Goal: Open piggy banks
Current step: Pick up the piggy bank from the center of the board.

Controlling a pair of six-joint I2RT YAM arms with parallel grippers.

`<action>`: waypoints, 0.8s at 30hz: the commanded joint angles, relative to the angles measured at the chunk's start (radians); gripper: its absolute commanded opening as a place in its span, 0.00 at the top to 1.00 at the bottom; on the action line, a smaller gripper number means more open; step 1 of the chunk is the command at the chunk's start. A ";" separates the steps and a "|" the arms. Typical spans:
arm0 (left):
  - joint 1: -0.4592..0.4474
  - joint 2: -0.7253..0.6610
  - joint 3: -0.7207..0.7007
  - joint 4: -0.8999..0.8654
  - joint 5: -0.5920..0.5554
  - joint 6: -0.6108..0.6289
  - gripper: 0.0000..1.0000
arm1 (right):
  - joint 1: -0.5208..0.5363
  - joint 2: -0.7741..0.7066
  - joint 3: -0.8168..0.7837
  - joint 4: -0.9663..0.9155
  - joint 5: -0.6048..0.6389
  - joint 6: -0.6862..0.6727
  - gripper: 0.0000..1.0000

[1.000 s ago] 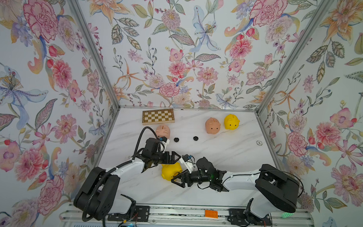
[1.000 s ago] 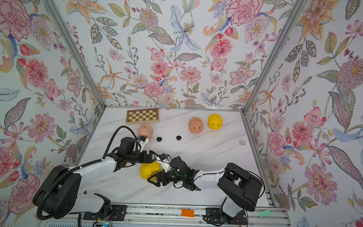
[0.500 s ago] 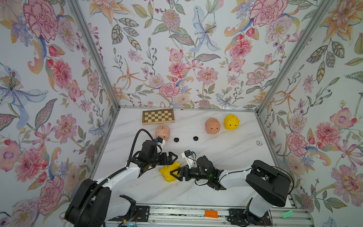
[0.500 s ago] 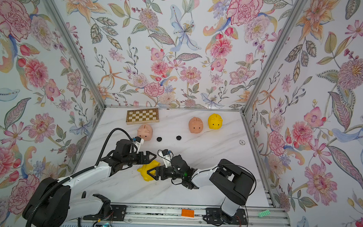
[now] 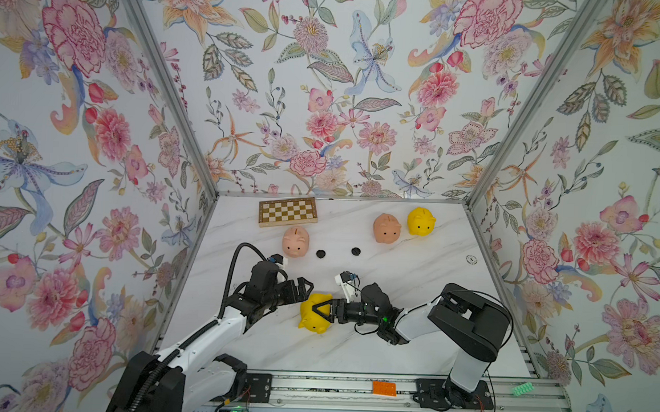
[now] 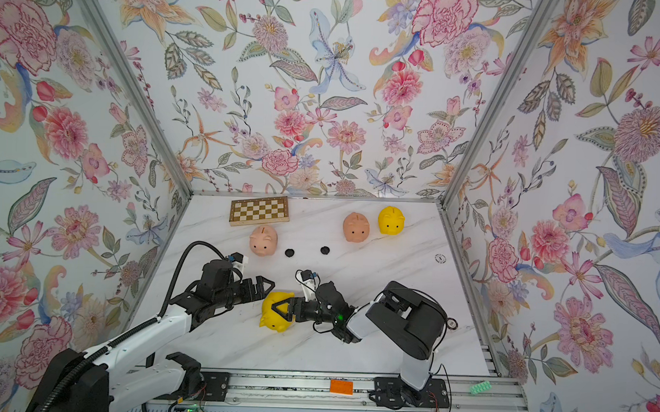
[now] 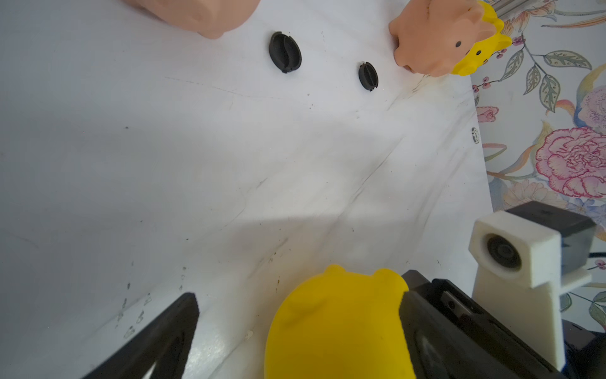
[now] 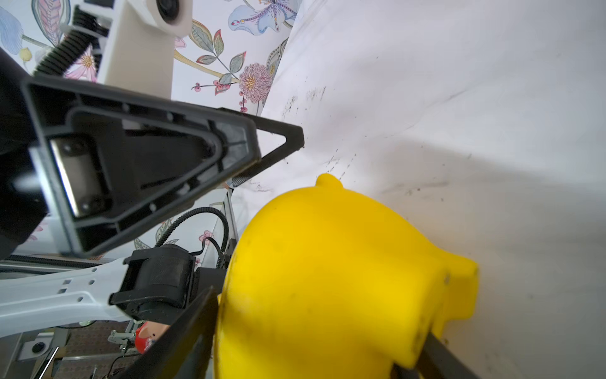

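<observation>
The white marble-patterned tabletop (image 5: 353, 353) is lit brightly and evenly, seemingly from above, and soft grey shadows are cast across its near part. In the wrist views, edges are bent by wide-angle distortion, and the bright yellow rounded plastic piggy bank (image 8: 328, 279) is rendered slightly soft.

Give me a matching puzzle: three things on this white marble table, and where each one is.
1 brown-and-cream checkered chessboard
2 nearest yellow plastic piggy bank
3 two small black round plugs

A between the two peach-pink plastic piggy banks
B between the fingers of the right gripper
C along the back wall

Pairs: 1-C, 2-B, 3-A
</observation>
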 commanded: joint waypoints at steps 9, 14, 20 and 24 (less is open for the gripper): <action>0.008 -0.108 -0.122 0.136 0.135 -0.098 0.01 | -0.056 0.149 -0.051 0.280 -0.024 0.153 0.38; 0.009 -0.081 -0.161 0.218 0.146 -0.135 0.01 | -0.073 0.210 -0.064 0.389 -0.031 0.201 0.39; 0.009 -0.043 -0.200 0.322 0.171 -0.159 0.01 | -0.081 0.247 -0.058 0.421 -0.040 0.225 0.29; 0.009 -0.019 -0.204 0.367 0.189 -0.175 0.01 | -0.086 0.261 -0.049 0.416 -0.042 0.231 0.26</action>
